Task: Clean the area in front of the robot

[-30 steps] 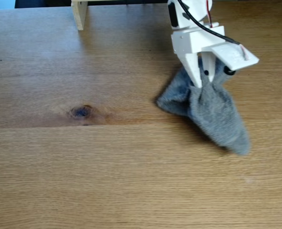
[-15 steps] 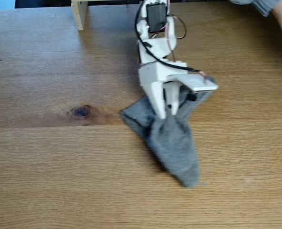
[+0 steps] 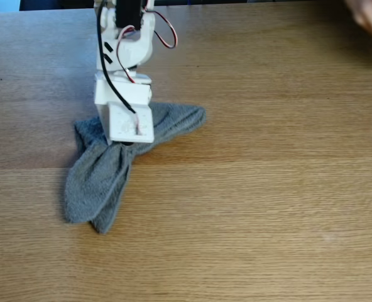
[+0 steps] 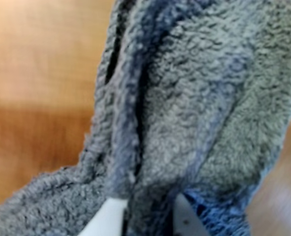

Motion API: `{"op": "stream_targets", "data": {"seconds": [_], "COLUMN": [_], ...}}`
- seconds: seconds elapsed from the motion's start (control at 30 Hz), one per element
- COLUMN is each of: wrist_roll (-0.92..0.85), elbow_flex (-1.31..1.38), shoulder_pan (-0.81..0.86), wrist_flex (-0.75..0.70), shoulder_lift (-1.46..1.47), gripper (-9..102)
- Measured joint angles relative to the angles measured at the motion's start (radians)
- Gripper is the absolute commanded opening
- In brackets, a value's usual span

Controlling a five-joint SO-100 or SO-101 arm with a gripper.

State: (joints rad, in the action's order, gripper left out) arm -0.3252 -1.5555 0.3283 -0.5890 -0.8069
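The white robot arm (image 3: 124, 69) with black servo blocks and red and black wires reaches down onto the oak tabletop (image 3: 268, 207) left of centre in the fixed view. Its gripper (image 3: 120, 143) is shut on a grey fuzzy cloth (image 3: 101, 179), which lies spread on the wood, one flap trailing right and the rest toward the front left. The cloth covers the spot where the dark knot lay. In the wrist view the cloth (image 4: 185, 108) bunches between the two white fingertips (image 4: 108, 216), with blurred wood (image 4: 37, 98) at the left.
A blurred human hand (image 3: 371, 19) shows at the top right corner of the fixed view. The pale wooden post stands mostly hidden behind the arm at the back edge. Bare wood spreads to the right and front.
The arm has swept from the right side of the table to the left, dragging the cloth across the wood and over the dark knot. The hand at top right has shifted slightly.
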Motion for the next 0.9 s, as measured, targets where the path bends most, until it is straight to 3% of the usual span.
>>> {"op": "stream_targets", "data": {"seconds": [0.2,0.5,0.7,0.9], "wrist_roll": [0.186,0.33,0.365,0.318], "elbow_flex": [-0.012,-0.012,-0.012,-0.012], "shoulder_pan": [-0.132,-0.528,-0.638,-0.611], "wrist_flex": [-0.328,-0.371,-0.273,0.028], "shoulder_lift": [-0.175,-0.365,-0.344,-0.078], "gripper": [0,0,0,0]}}
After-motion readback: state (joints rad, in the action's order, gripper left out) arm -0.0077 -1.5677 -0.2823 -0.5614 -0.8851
